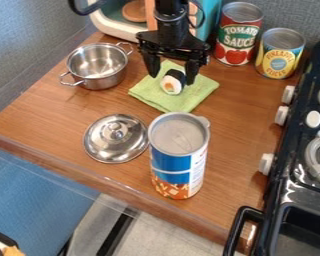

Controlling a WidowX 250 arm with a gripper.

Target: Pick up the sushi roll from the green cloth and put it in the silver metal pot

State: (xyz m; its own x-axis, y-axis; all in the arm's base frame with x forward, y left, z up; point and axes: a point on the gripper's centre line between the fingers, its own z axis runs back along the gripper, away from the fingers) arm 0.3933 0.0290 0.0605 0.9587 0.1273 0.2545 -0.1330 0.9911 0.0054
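While the sushi piece [172,84] lies on the green cloth [145,92], we see the gripper [172,78] hanging at it with fingers closed on its sides; we judge that it is grasped. Farther out, the lid [113,144] rests off the steel pot [106,82], beside the blue can [171,163].

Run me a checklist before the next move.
1. Gripper open: no, fingers closed on the sushi piece.
2. Sushi piece resting on green cloth: ok.
3. Fingertips low enough to close on the sushi piece: cannot tell.
4. Metal pot uncovered: ok.
5. Lid on the counter, off the pot: ok.
6. Gap between lid and tall canister: cannot tell, they overlap in view.
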